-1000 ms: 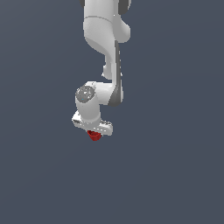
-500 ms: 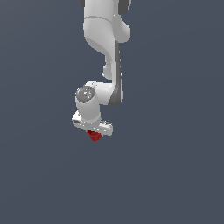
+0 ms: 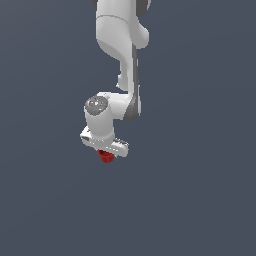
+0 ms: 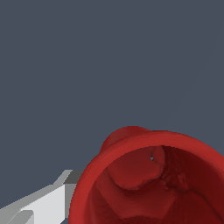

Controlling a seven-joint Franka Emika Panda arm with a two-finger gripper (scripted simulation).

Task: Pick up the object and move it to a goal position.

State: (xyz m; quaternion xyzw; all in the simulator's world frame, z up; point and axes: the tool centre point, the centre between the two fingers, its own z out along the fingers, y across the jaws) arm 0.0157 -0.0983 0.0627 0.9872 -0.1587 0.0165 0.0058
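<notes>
The red cup [image 3: 106, 157] sits directly under my white hand in the exterior view, with only its lower part showing below the hand. My gripper [image 3: 105, 153] is shut on the red cup. In the wrist view the cup [image 4: 131, 175] fills the lower corner; I look into its open mouth and see its round rim. One light grey finger [image 4: 41, 205] lies against the cup's outer wall. The other finger is hidden behind the cup.
The white arm [image 3: 120, 45] comes down from the top of the exterior view. Everything around it is a uniform dark grey-blue surface [image 3: 200, 200] with no other objects or edges in sight.
</notes>
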